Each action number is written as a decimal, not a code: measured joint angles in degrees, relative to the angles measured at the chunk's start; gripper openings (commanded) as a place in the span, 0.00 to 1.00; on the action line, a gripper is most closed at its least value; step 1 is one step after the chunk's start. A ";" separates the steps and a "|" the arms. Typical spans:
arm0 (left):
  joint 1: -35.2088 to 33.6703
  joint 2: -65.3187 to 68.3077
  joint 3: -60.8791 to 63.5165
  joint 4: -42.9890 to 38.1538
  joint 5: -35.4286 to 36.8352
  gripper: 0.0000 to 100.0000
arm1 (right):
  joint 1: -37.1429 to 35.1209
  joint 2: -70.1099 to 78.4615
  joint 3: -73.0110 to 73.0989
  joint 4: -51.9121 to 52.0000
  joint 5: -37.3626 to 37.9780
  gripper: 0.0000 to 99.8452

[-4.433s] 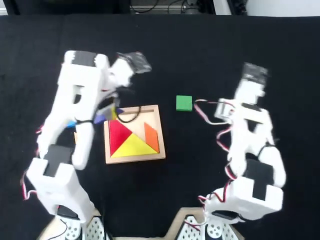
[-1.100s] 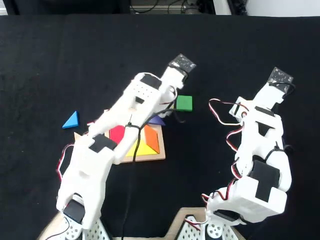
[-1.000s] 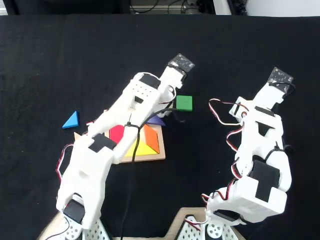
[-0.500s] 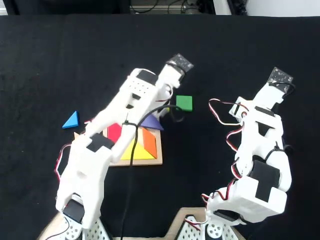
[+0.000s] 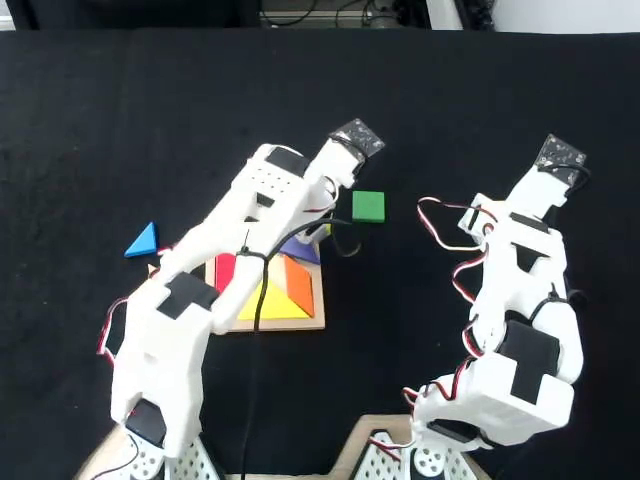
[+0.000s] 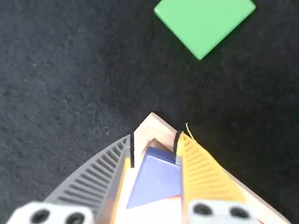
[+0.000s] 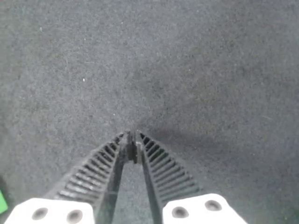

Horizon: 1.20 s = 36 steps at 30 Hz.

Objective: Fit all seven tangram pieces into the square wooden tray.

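Note:
The square wooden tray holds a red, a yellow and an orange piece. My left gripper hangs over the tray's far right corner, shut on a blue-violet piece, which shows under the left arm as the blue-violet piece. The green square lies on the cloth just beyond that corner, also seen as the green square. A blue triangle lies left of the tray. My right gripper is shut and holds nothing above bare cloth.
A small orange piece peeks out beside the left arm, left of the tray. The right arm stands folded at the right side. Black cloth covers the whole table, with free room at the back and far left.
The left arm came from the tray's left side to its far right corner with the blue-violet piece. In the last second the tray slid slightly left. The right arm drew back from the green square.

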 measured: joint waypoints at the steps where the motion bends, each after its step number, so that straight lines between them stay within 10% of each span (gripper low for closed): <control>1: 0.00 -0.09 0.26 -0.09 0.00 0.17 | 0.00 0.00 0.00 0.00 0.00 0.01; 27: -8.53 -11.52 6.07 10.11 -11.52 0.16 | 0.00 0.00 0.00 0.00 0.00 0.01; 36: -9.14 -12.48 21.98 -3.43 -14.59 0.17 | 0.00 0.00 0.00 0.00 0.00 0.01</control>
